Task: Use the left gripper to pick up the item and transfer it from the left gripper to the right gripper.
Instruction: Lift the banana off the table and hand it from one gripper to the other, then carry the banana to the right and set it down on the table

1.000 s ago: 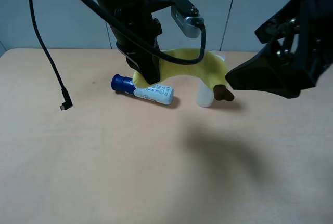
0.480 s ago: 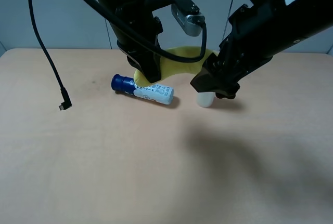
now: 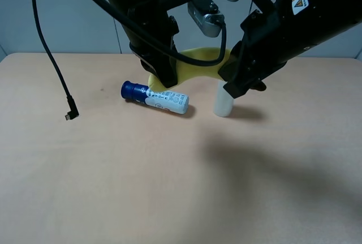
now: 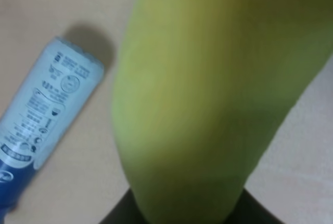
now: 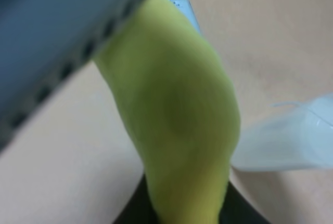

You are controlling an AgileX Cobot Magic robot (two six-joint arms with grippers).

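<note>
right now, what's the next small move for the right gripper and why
Probably close the right gripper on the banana at its far end. The left gripper holds the banana off the table, the right gripper sits at that end, and the fruit fills the right wrist view; whether its fingers clamp yet is unclear.
</note>
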